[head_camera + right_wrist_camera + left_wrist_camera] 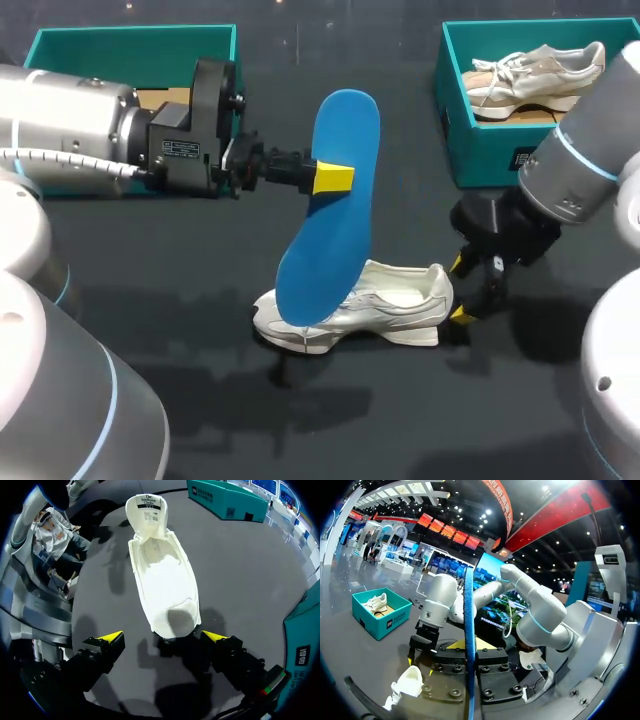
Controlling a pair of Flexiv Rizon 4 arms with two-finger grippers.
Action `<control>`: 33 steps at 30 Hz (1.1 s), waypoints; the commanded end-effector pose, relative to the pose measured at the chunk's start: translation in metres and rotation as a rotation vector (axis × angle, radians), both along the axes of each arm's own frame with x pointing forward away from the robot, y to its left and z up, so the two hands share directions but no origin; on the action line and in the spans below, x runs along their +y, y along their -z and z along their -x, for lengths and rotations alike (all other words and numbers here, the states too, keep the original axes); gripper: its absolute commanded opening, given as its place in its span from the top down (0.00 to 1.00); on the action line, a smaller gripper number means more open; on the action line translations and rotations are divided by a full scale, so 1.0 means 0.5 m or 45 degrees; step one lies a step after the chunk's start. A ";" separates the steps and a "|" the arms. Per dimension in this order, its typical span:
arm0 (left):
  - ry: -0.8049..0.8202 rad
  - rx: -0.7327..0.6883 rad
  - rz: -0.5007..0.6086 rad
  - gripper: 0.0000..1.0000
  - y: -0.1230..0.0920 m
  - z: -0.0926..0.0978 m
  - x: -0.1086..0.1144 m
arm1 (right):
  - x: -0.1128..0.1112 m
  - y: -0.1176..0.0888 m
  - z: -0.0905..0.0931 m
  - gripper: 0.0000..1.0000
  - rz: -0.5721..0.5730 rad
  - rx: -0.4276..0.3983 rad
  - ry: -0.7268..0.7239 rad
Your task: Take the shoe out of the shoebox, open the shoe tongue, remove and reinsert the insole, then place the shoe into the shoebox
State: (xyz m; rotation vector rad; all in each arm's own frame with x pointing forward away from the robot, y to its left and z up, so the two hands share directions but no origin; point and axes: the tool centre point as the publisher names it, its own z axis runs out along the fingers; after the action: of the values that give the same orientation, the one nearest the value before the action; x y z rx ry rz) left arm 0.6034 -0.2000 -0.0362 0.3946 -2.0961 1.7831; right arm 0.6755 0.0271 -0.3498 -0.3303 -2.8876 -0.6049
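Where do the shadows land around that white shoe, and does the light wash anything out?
Head view: dark shadows lie on the table in front of the shoe, below the raised insole. Right wrist view: a grey shadow crosses the shoe's heel by the right pincer, while the rest of its inside glares almost plain white.

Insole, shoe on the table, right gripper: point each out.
insole (335, 230), head view, middle of its blue face.
shoe (405, 312), head view, side wall near the heel.
right gripper (162, 636), right wrist view, midway between its yellow tips.
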 end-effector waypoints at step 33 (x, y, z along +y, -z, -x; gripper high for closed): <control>-0.002 0.000 0.003 1.00 0.002 0.001 -0.002 | 0.057 -0.064 -0.005 0.00 0.412 -0.166 -0.083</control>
State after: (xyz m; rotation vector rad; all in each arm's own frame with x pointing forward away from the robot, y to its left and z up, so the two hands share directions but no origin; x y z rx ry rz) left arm 0.6034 -0.2000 -0.0362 0.3946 -2.0961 1.7831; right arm 0.6786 0.0501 -0.3187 -0.2450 -3.0996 -0.1646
